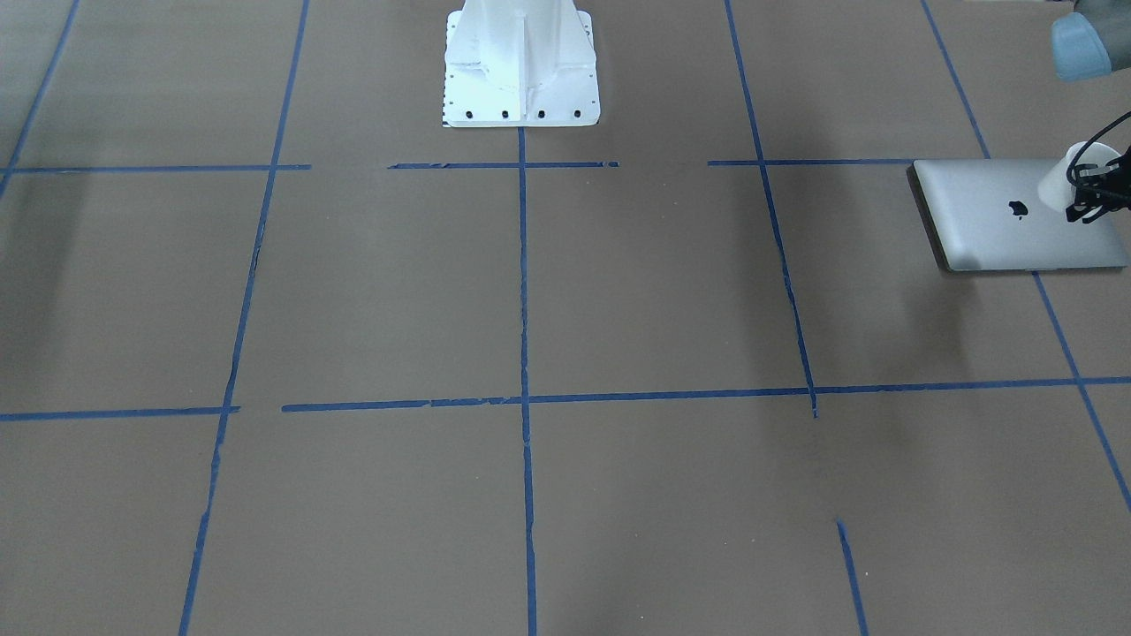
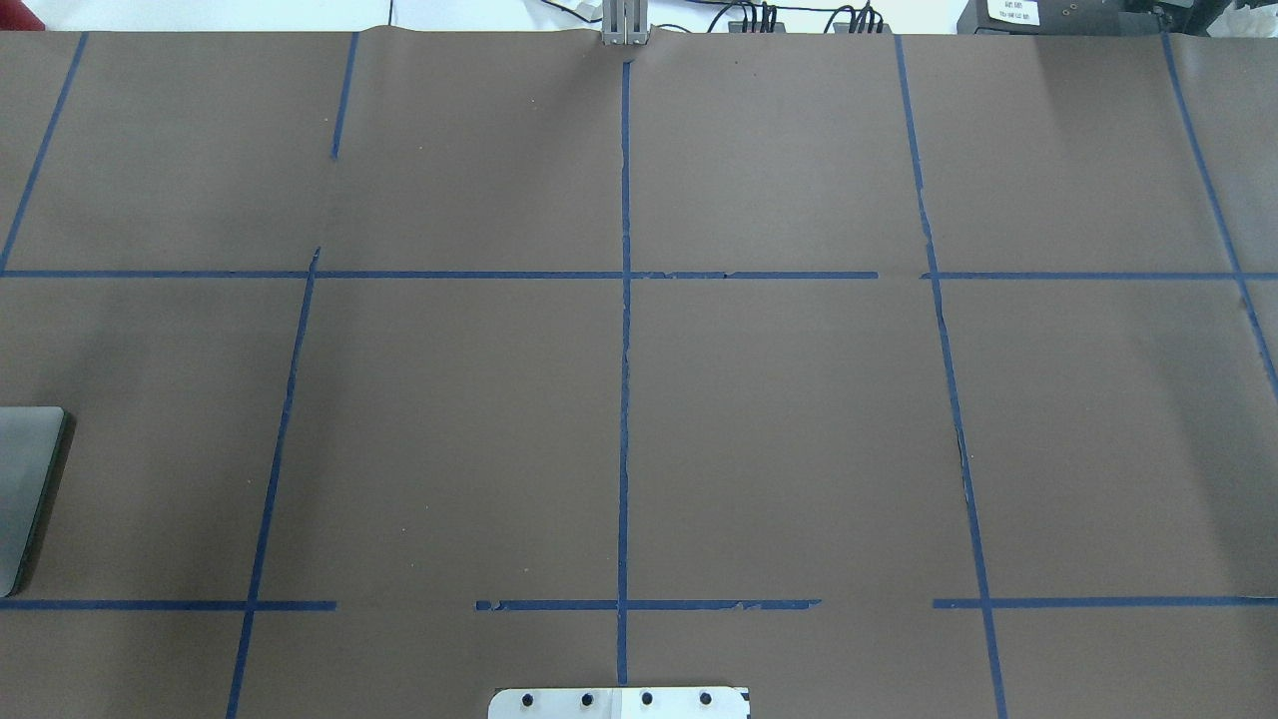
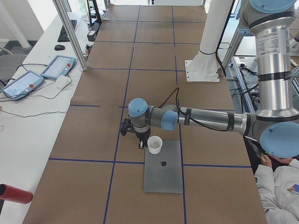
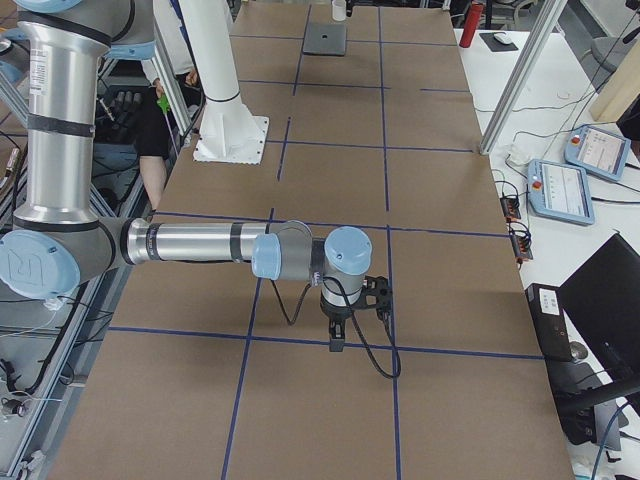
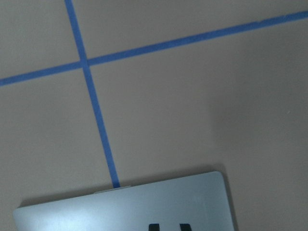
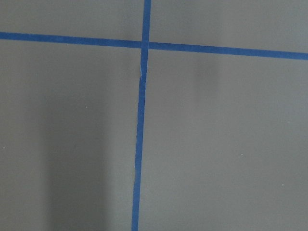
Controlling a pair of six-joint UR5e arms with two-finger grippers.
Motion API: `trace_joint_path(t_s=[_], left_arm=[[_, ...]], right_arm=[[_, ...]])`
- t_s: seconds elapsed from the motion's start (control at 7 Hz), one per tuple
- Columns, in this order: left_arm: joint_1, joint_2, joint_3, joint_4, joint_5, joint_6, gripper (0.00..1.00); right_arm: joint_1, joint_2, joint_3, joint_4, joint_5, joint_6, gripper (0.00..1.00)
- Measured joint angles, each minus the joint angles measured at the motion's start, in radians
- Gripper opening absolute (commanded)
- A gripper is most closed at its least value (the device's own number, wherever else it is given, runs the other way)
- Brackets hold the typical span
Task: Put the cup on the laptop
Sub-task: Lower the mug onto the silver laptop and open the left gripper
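The silver-grey laptop (image 1: 998,225) lies closed at the table's end on my left side; it also shows in the exterior left view (image 3: 163,172), the overhead view (image 2: 25,489) and the left wrist view (image 5: 130,207). My left gripper (image 1: 1091,199) is shut on the small white cup (image 1: 1071,172) and holds it slightly tilted just above the laptop's lid, as the exterior left view (image 3: 154,144) also shows. The left wrist view shows only two dark fingertips (image 5: 154,226), close together over the lid. My right gripper (image 4: 336,342) hangs above bare table near a tape crossing; I cannot tell whether it is open or shut.
The white robot pedestal (image 1: 521,71) stands at mid-table on the robot's side. Two teach pendants (image 3: 58,67) lie on a side bench. A red bottle (image 3: 14,193) stands at the bench's near end. A person (image 3: 280,186) sits beside the robot.
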Motion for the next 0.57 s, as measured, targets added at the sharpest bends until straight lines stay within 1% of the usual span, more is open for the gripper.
trace_joint_path(t_s=[0.14,0.29,0.43,0.57], left_arm=[[0.003,0.034,0.064,-0.146,0.001,-0.073,0.0],[0.007,0.045,0.128,-0.263,0.003,-0.134,0.0],[0.013,0.049,0.174,-0.334,0.002,-0.176,0.0],[0.031,0.05,0.193,-0.362,0.002,-0.214,0.0]], right_arm=[[0.0,0.0,0.0,0.0,0.0,0.0,1.0],[0.0,0.0,0.0,0.0,-0.001,0.0,1.0],[0.0,0.0,0.0,0.0,0.0,0.0,1.0],[0.0,0.0,0.0,0.0,0.0,0.0,1.0]])
